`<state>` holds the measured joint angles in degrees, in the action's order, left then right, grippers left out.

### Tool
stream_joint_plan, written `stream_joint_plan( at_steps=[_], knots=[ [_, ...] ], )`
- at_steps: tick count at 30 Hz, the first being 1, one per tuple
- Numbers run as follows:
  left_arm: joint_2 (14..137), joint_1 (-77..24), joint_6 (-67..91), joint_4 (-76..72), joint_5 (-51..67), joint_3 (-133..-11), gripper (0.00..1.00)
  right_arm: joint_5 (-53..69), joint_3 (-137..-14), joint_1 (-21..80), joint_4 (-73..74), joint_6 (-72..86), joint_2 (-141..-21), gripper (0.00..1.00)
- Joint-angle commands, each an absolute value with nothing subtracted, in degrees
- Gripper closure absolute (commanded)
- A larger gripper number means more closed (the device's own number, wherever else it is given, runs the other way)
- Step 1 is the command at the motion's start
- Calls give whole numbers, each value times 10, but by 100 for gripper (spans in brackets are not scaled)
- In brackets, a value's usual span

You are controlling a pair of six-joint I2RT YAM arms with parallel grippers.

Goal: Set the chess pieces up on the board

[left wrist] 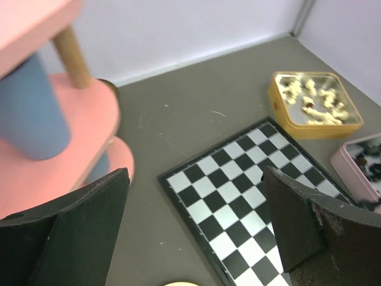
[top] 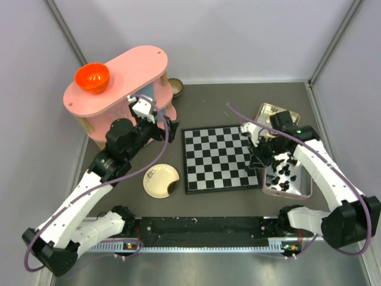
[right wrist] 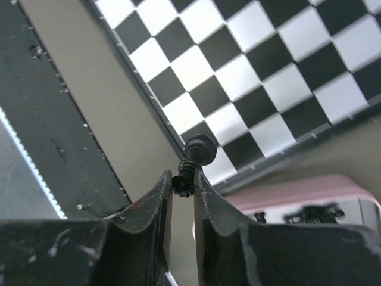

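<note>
The right fingers (right wrist: 146,217) are pinched tight on one little black piece (right wrist: 196,152). Its round base sticks out past the tips. The piece hangs over the right edge of the board (right wrist: 238,77), close to the near corner (I cannot tell if it touches a square). The board lies flat in the middle of the bench (top: 214,101).

Just to the right of the board sits a pink tray (top: 297,192). More black pieces (top: 283,170) lie in it in a heap.

The left fingers (left wrist: 83,232) are wide apart. They are up beside the pink shelf (top: 113,77), well to the left of the board. An orange bowl (top: 91,77) sits on top of the shelf.

A yellow tray (left wrist: 280,101) with cream pieces (left wrist: 312,101) sits by the far right corner of the board. A round plate (top: 156,185) lies near the board's near left corner.
</note>
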<state>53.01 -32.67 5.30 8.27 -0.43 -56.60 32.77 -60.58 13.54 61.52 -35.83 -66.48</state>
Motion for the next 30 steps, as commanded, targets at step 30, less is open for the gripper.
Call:
stream_joint_plan(
  at_steps=[30],
  knots=[
    [361, -326, 58, 139, -235, -498, 1, 231, -690, 466, 474, -317, -895, 92]
  ],
)
